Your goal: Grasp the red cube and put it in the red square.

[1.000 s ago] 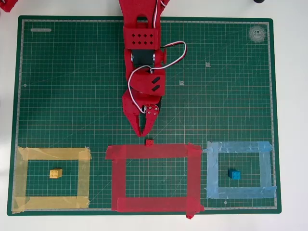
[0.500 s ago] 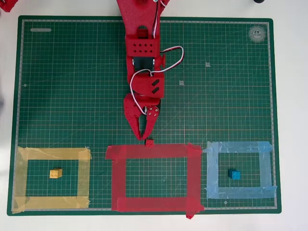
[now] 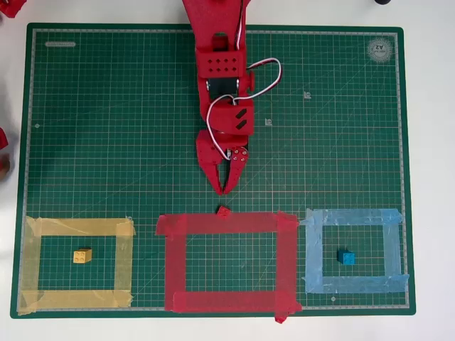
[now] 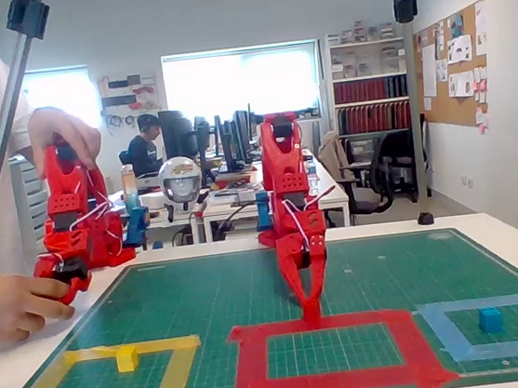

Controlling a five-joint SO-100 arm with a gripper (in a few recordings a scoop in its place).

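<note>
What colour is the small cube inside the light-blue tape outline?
The small studded plastic cube is blue, darker than the light-blue tape outline; the overhead view shows it best.

Matt gridded green mat (image 3: 106,142); red square (image 3: 288,263) wrinkled tape; red cube (image 3: 223,211) plastic; gripper (image 3: 225,190) matt plastic

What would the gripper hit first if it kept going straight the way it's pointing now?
Probably the red cube, which lies just beyond the gripper at the near edge of the red square; the gripper's height above the mat is unclear.
</note>
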